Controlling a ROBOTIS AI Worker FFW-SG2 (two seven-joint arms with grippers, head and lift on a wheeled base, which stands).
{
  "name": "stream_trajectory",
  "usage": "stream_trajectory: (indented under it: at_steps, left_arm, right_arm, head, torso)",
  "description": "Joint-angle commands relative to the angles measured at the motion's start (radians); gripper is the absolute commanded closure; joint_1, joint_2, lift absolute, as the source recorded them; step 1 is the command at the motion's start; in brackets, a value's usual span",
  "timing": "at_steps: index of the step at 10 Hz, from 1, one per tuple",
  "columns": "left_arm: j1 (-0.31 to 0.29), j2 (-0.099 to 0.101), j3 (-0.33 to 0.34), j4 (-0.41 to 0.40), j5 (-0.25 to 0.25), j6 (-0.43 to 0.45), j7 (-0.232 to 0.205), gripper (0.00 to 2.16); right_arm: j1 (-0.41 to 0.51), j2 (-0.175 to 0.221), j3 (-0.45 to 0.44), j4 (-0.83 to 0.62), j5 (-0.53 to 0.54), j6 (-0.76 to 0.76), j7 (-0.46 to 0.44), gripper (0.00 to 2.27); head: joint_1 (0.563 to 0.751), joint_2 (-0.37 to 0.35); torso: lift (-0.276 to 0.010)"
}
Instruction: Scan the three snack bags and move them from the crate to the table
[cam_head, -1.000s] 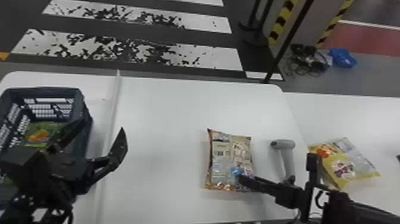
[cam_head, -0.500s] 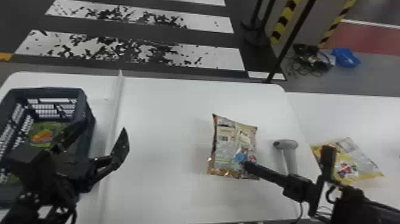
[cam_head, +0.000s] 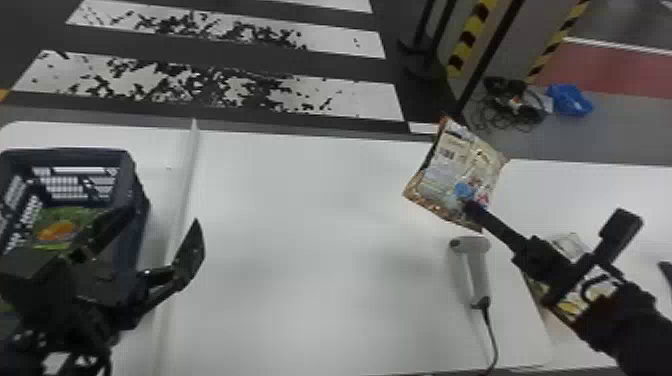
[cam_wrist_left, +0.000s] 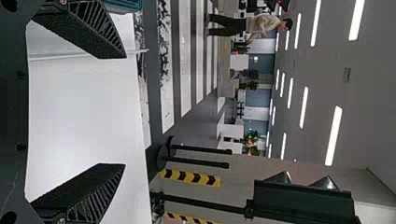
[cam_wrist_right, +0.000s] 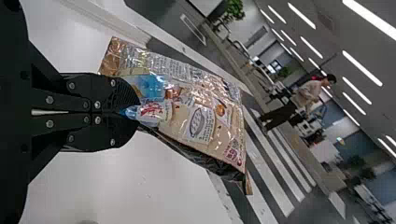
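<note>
The right gripper (cam_head: 472, 209) is clenched on one end of a shiny beige and orange foil snack bag (cam_head: 462, 167), raised over the smooth white table (cam_head: 310, 260) with its printed back toward the head camera. Near it on the table lies a pale grey plastic handheld scanner (cam_head: 477, 272). Farther right, partly behind the right arm, is a yellow plastic snack bag (cam_head: 571, 306). The left gripper (cam_head: 157, 237), fingers spread and empty, hangs beside a dark blue plastic crate (cam_head: 65, 150) holding a green snack bag (cam_head: 56, 230).
</note>
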Motion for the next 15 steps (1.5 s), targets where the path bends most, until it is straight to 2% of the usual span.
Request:
stream_trajectory:
  at_steps: [1, 3, 5, 6, 7, 10, 11, 13, 15]
  left_arm:
    - [0.006, 0.002, 0.001, -0.006, -0.002, 0.007, 0.001, 0.03]
    - [0.01, 0.002, 0.0, -0.006, -0.003, 0.007, 0.001, 0.03]
    - [0.019, 0.002, 0.0, -0.012, -0.005, 0.004, 0.001, 0.03]
    - [0.027, 0.002, 0.0, -0.017, -0.006, -0.006, 0.001, 0.03]
    - [0.032, 0.002, -0.002, -0.023, -0.006, -0.009, 0.001, 0.03]
    - [0.036, 0.002, -0.012, -0.029, -0.008, -0.012, -0.004, 0.03]
    - [0.038, 0.002, -0.014, -0.029, -0.009, -0.012, -0.005, 0.03]
    - [0.042, 0.002, -0.015, -0.03, -0.009, -0.018, -0.005, 0.03]
    - [0.049, 0.002, -0.02, -0.038, -0.02, -0.018, -0.004, 0.03]
  right_arm:
    - [-0.06, 0.001, -0.009, 0.122, 0.004, -0.187, -0.107, 2.16]
    - [-0.132, -0.01, 0.006, 0.245, 0.041, -0.319, -0.26, 2.16]
    - [-0.175, -0.016, 0.014, 0.317, 0.081, -0.359, -0.392, 2.16]
    - [-0.192, -0.031, 0.037, 0.366, 0.086, -0.39, -0.535, 2.16]
    - [-0.228, -0.047, 0.037, 0.456, 0.086, -0.436, -0.627, 2.16]
    - [-0.333, -0.127, 0.071, 0.737, 0.121, -0.577, -0.67, 2.11]
    - [-0.357, -0.143, 0.081, 0.786, 0.153, -0.58, -0.676, 1.83]
    - [-0.36, -0.157, 0.157, 0.8, 0.216, -0.58, -0.69, 0.0]
    - [-0.331, -0.156, 0.178, 0.762, 0.208, -0.574, -0.69, 0.06]
  head:
    - [0.695, -0.267]
    - [0.695, -0.335]
    - [0.695, -0.35]
    - [0.695, -0.35]
    - [0.695, -0.35]
    - [0.695, -0.35]
    - [0.695, -0.35]
    - [0.695, -0.35]
    - [0.695, -0.35]
  torso:
    - [-0.062]
    - [-0.062]
    - [-0.062]
    - [-0.062]
    - [-0.062]
    - [-0.062]
    - [-0.062]
    - [-0.062]
    - [-0.062]
